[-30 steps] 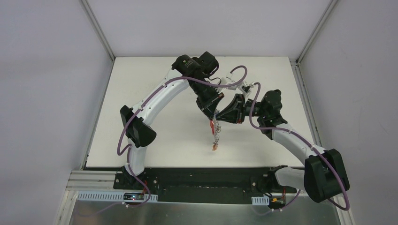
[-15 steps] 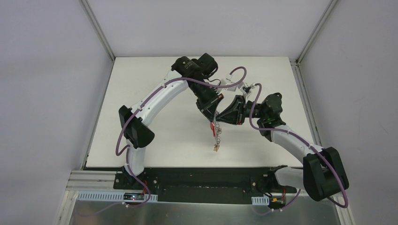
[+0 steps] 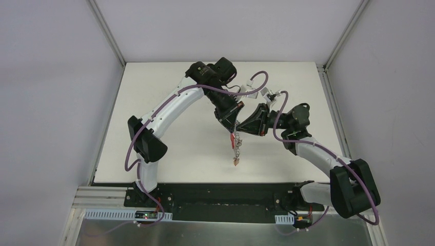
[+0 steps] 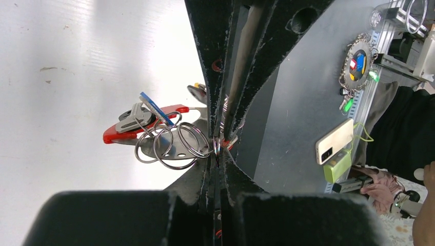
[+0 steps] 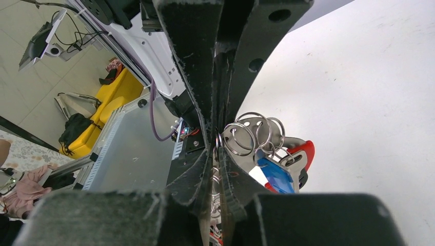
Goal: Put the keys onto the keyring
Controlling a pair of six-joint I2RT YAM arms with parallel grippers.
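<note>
The keyring (image 3: 235, 140), grey rings on a red curved band, hangs above the table where both grippers meet. My left gripper (image 4: 216, 149) is shut on one ring; the other rings (image 4: 173, 146), the red band (image 4: 134, 133), a blue tag (image 4: 153, 106) and a grey key (image 4: 129, 119) dangle to its left. My right gripper (image 5: 215, 144) is pinched on a ring of the same bunch, with the rings (image 5: 252, 134), blue tag (image 5: 274, 175) and red band (image 5: 303, 151) to its right. A chain of small rings (image 3: 236, 154) hangs below. An orange-brown key hangs at the bottom.
The white table (image 3: 169, 138) ends in a black strip (image 3: 215, 197) by the arm bases. Frame posts (image 3: 107, 33) stand at the back corners. Both arms crowd the middle of the table.
The right gripper's jaws have drawn closer together on the ring. The left gripper and hanging bunch have hardly moved.
</note>
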